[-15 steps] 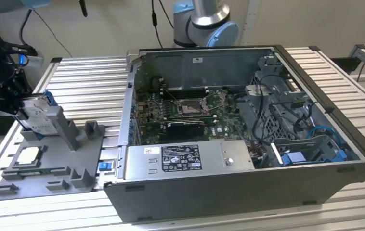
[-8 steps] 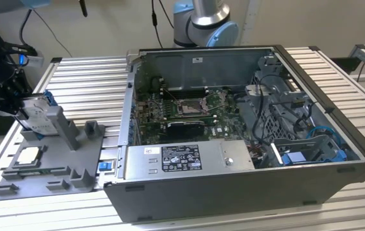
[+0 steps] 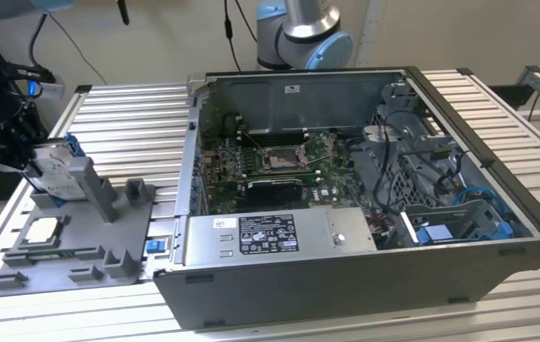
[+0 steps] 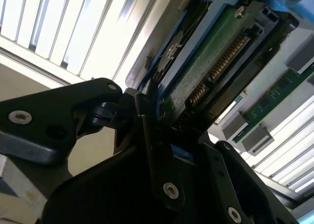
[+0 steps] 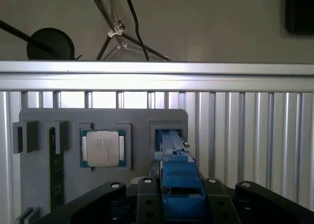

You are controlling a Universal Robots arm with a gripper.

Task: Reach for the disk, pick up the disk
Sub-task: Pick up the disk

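Your claw [image 5: 179, 185] seems to squeeze the disk [image 3: 51, 171], nine o'clock from the computer [image 3: 346, 285]; lifting it needs a straight pull.

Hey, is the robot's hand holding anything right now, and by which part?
Yes, the hand looks shut on the disk, pinching the blue-framed edge that sticks up from the grey holder.

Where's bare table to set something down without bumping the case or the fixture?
Bare slats of the table lie beyond the grey fixture, on the exterior view's left of the computer case; more run along the case's other side. Crowded: the fixture itself, where the gripper is at the disk.
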